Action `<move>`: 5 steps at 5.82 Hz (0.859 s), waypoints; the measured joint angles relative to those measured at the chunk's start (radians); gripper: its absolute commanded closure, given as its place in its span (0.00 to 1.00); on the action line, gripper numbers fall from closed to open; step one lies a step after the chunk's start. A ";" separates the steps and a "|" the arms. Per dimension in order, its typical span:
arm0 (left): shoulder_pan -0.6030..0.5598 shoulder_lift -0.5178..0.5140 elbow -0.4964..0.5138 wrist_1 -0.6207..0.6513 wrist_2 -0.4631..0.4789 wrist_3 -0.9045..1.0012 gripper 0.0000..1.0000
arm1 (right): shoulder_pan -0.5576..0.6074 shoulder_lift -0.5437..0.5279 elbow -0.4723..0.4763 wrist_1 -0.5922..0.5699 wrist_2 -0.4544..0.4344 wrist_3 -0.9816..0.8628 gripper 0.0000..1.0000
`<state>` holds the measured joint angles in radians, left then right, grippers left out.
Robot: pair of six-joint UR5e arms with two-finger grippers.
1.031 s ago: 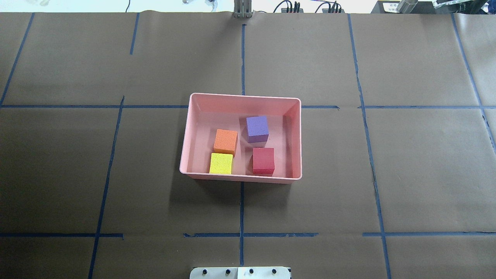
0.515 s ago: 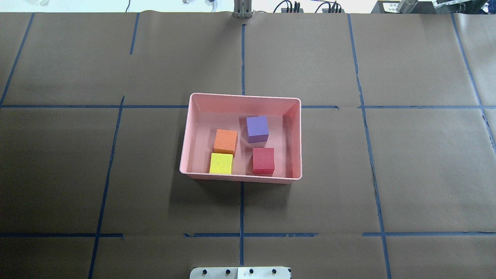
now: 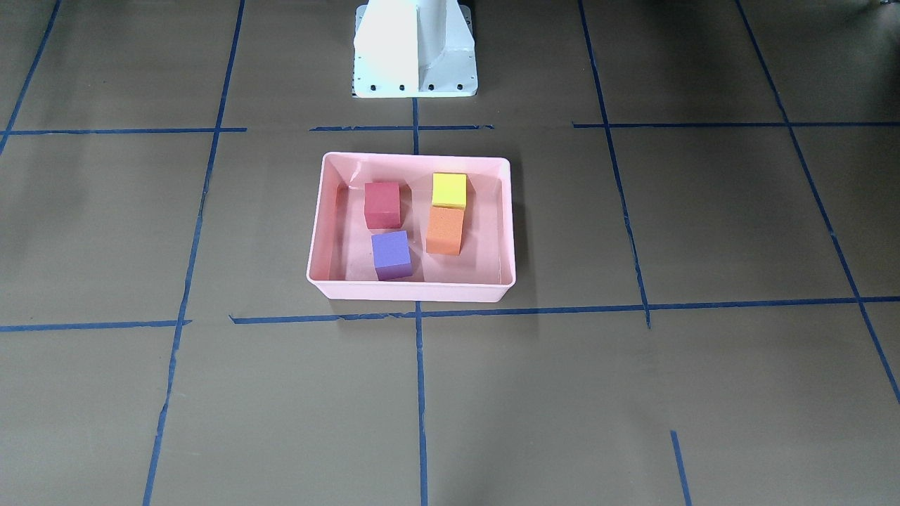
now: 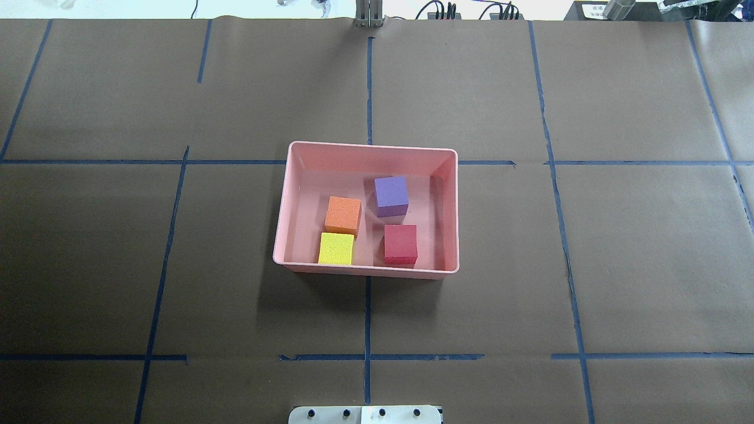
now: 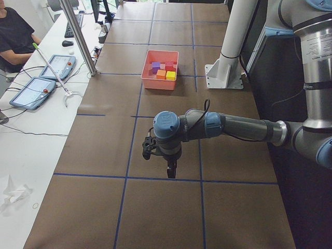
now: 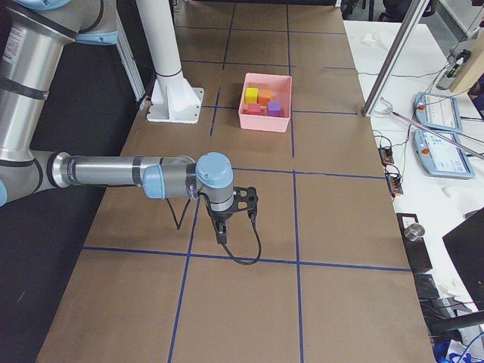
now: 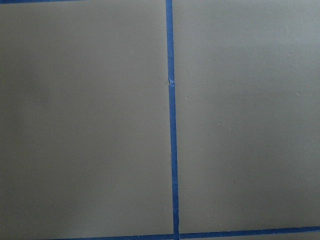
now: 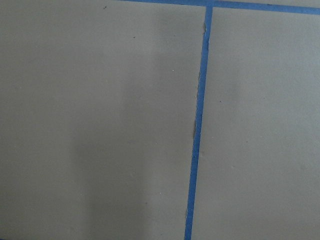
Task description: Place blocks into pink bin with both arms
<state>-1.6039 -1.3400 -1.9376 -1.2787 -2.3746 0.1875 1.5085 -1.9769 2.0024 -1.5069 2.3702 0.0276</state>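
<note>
**A:** The left claw (image 5: 169, 168) hangs point-down over bare counter (image 5: 104, 207). From the side I cannot tell if it is open or closed, and its wrist camera shows only paper and blue tape (image 7: 171, 125). The same goes for the right claw (image 6: 221, 233).

**B:** And the blocks?

**A:** Well apart from both claws. The pink bin (image 4: 281, 206) holds all four: the orange block (image 4: 343, 215), the yellow-green block (image 4: 336, 248) just beside it, the purple block (image 4: 391, 195) and the red-pink block (image 4: 400, 244). I'd judge the job finished.

**B:** What could go wrong, then?

**A:** A low sweep by either claw toward the bin could catch its rim and shove it. The black cable (image 6: 246, 257) looping under the right claw might also drag.

**B:** How much room is there?

**A:** Open paper around each claw. The bin's walls are the only edges.
</note>
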 measured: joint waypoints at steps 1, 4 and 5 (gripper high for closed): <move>0.000 -0.009 0.001 -0.001 0.000 -0.001 0.00 | -0.001 0.001 0.000 -0.006 0.002 0.000 0.00; 0.001 -0.013 -0.005 -0.005 0.000 -0.002 0.00 | -0.002 0.009 -0.003 -0.009 0.001 0.000 0.00; 0.002 0.002 -0.005 -0.003 -0.001 -0.004 0.00 | -0.002 0.016 -0.005 -0.009 0.000 0.003 0.00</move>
<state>-1.6024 -1.3382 -1.9425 -1.2817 -2.3753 0.1831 1.5064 -1.9604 1.9971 -1.5156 2.3698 0.0302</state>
